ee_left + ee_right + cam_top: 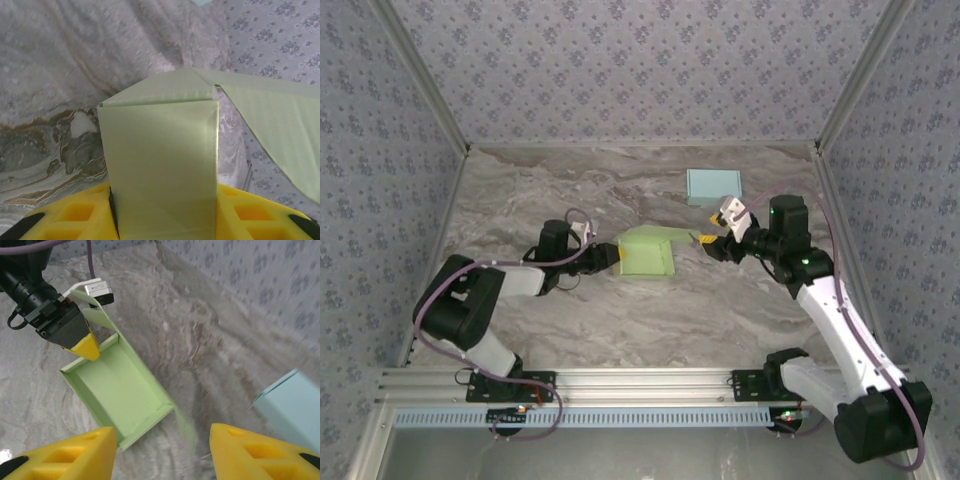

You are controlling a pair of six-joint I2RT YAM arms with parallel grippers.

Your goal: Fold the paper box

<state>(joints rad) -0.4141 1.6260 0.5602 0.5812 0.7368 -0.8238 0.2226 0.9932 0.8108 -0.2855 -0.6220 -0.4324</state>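
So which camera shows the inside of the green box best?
The right wrist view: the green box lies open, floor and walls visible. The top view shows the green box small and far off; the left wrist view sits close against one wall.

No text, number or brand mark can be read. The green paper box [646,255] and the pale blue box [713,186] show plain, unprinted faces. The silver camera module [98,290] on the left arm's wrist bears a faint marking, too small to make out.
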